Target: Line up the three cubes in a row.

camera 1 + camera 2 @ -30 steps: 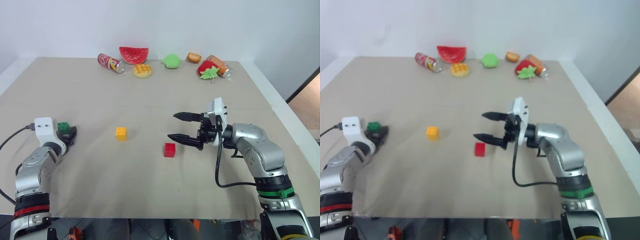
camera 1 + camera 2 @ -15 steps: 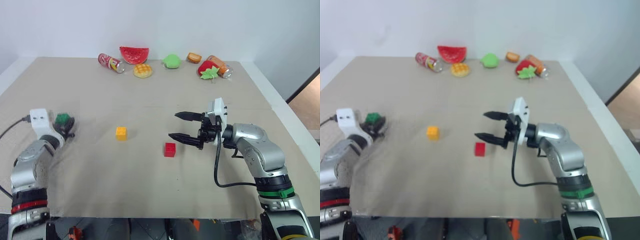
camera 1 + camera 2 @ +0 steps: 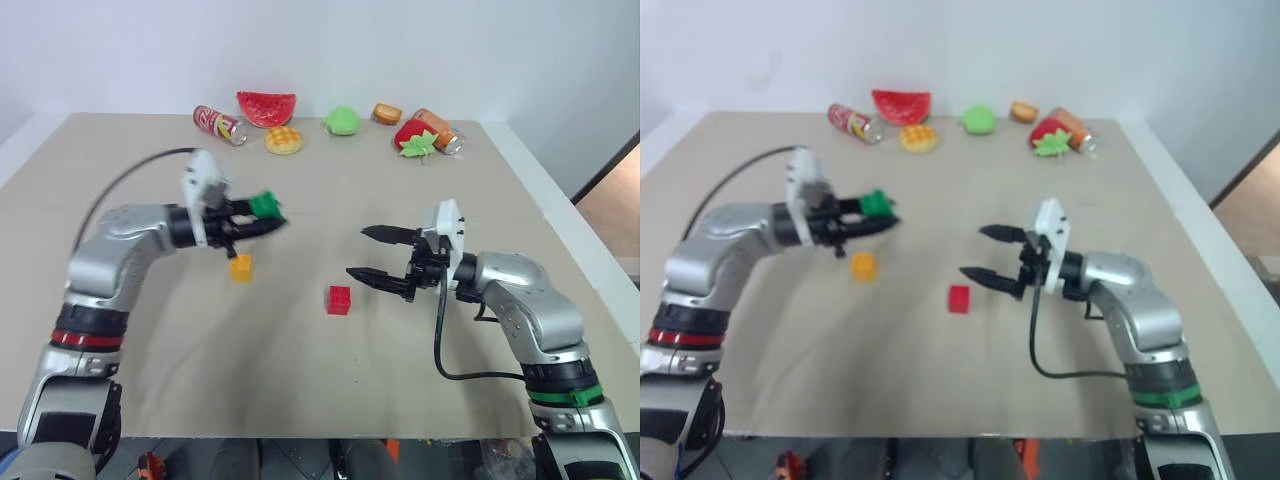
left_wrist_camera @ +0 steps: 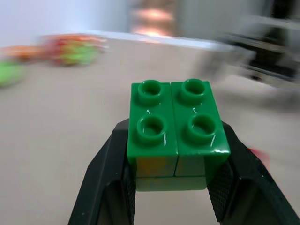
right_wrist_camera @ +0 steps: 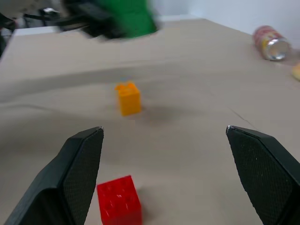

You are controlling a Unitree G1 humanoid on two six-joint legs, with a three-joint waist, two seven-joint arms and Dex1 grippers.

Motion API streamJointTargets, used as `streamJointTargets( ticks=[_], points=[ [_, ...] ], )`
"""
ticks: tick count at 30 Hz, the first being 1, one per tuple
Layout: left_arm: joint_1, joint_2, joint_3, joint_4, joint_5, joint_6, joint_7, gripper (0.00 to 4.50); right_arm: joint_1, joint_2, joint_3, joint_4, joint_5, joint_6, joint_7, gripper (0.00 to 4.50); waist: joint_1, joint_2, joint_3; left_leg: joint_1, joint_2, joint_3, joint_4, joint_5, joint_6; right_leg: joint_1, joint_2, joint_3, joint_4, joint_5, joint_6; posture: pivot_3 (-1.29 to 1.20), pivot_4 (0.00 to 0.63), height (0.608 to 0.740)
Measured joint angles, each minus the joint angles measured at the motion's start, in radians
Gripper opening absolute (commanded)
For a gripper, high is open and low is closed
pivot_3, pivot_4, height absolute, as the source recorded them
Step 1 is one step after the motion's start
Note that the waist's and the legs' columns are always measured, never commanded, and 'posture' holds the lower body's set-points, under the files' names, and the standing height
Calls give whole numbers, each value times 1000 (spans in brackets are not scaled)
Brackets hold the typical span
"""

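Aloft — green cube [image 3: 265,205] in left pincer [image 3: 262,222]

Beige table [image 3: 300,380] — red cube [image 3: 339,299], yellow-orange cube [image 3: 241,267], toy foods [image 3: 267,107], cans [image 3: 220,124] lying on it.

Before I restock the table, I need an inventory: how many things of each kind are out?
Cubes: 3, green held in the left gripper, yellow-orange, red
Cans: 2
Toy foods: 5, watermelon slice, waffle bun, green fruit, burger, strawberry
Total: 10
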Motion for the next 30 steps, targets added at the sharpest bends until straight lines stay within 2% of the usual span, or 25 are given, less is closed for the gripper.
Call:
streamJointTargets(
  ticks=[3,7,11,15,19,25,30],
  points=[
    [-61,-52,-95,101,54,-56,-118,1357,39,0,-15,-64,11,16,-36,4360,-2,0,0,0,0,0,1,0,1,0,0,1,0,0,0,0,150,740],
    [-88,-71,-147,272,142,-164,-205,1357,103,-2,-39,-131,26,42,-83,4360,-17,0,0,0,0,0,1,0,3,-1,1,2,0,1,-1,0,150,740],
    [-112,-90,-156,449,224,-302,-244,1357,160,-2,-62,-196,47,67,-131,4360,-21,0,0,-1,0,0,1,-1,4,-1,1,3,0,1,0,0,150,740],
    [-134,-95,-133,546,257,-364,-239,1357,181,-2,-66,-231,60,83,-162,4360,-21,0,0,-1,0,0,1,-1,4,-1,1,3,0,1,0,0,150,740],
    [-103,-92,-111,521,259,-354,-242,1357,180,-2,-66,-236,69,85,-178,4360,-22,0,0,-1,0,0,1,-1,4,-1,2,3,0,0,0,0,150,740],
    [37,-52,-108,325,252,-258,-242,1357,164,-2,-62,-228,69,84,-182,4360,-21,0,0,-1,0,0,1,0,4,-2,2,3,1,0,0,0,150,740],
    [90,-10,-89,233,249,-211,-229,1357,145,4,-54,-217,69,74,-180,4360,-21,0,0,0,0,0,1,0,6,-1,2,4,1,1,-1,0,150,740]
  ],
)
